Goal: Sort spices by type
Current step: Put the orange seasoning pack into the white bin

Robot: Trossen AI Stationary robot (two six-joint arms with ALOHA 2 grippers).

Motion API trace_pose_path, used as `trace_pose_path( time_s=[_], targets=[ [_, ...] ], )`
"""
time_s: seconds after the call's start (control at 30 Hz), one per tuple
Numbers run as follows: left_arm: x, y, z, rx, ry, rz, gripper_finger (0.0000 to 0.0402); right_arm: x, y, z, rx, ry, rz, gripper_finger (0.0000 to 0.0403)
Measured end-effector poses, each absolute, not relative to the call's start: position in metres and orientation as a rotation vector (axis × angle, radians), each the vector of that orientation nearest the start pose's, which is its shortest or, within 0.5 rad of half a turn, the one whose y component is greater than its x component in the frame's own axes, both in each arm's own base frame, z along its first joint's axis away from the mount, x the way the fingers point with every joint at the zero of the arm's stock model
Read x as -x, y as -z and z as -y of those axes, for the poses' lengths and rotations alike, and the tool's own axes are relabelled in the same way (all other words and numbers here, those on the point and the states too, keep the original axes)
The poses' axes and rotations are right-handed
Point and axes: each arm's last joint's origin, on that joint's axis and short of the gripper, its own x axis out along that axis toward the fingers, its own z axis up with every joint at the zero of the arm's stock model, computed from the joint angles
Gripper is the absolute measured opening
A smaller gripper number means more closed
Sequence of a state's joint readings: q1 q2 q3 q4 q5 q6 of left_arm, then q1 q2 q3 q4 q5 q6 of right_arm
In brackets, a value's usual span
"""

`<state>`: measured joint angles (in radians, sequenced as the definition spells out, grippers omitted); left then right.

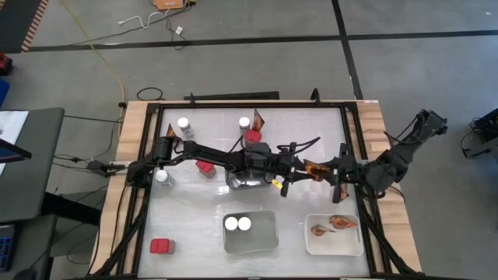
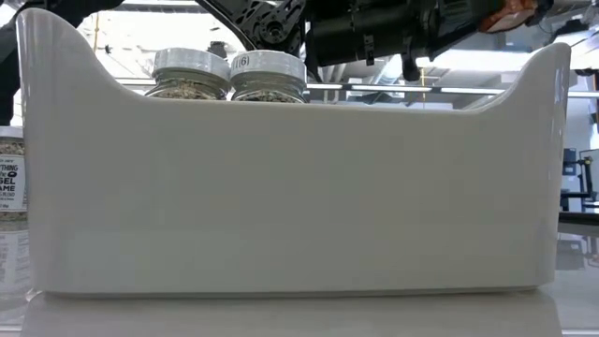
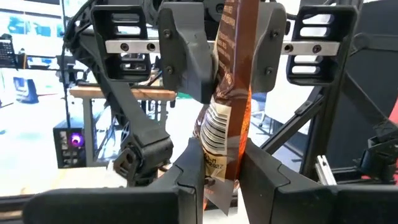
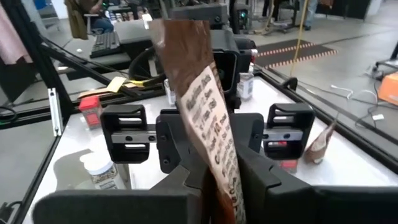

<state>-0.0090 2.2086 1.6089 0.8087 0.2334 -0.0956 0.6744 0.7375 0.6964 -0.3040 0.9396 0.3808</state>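
Orange-brown packet (image 1: 315,169) mid-frame right of centre, above table, pinched by both my left gripper (image 1: 294,173) and right gripper (image 1: 333,173). Looks light, floppy, crinkly; grip flat faces near edge, not bulging middle.

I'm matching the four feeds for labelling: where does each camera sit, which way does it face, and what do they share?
High: overhead, straight down; both arms meet mid-table over the flat orange-brown packet.
Low: table height, behind the white tray wall; arms overhead.
Left wrist: past the left gripper, toward the right gripper.
Right wrist: past the right gripper, toward the left gripper.
Shared: both wrist views show the packet pinched by both grippers.
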Motion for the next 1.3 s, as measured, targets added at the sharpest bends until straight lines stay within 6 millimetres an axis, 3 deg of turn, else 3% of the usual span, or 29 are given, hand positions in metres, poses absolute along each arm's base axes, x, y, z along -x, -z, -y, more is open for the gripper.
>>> trace_pose_path(
  time_s=[0.2,0.43,0.6,0.87,1.13,1.3],
  targets=[
    [-0.507,-0.246,0.011,0.071,0.242,0.187,0.0060,-0.134,-0.301,-0.073,-0.147,0.327,-0.191,0.0118],
    [-0.507,-0.246,0.009,0.067,0.244,0.185,0.0058,-0.133,-0.301,-0.074,-0.139,0.323,-0.197,0.0213],
    [-0.508,-0.244,0.003,0.068,0.233,0.169,0.0057,-0.122,-0.325,-0.072,-0.131,0.235,-0.235,0.0258],
    [-0.509,-0.236,0.003,0.042,0.226,0.091,0.0054,-0.106,-0.369,-0.068,-0.214,0.099,-0.185,0.0263],
    [-0.509,-0.231,0.004,0.040,0.218,0.040,0.0054,-0.107,-0.379,-0.070,-0.112,0.076,-0.208,0.0263],
    [-0.509,-0.231,0.003,0.039,0.196,0.036,0.0054,-0.118,-0.391,-0.068,-0.105,0.152,-0.389,0.0253]
  ],
)
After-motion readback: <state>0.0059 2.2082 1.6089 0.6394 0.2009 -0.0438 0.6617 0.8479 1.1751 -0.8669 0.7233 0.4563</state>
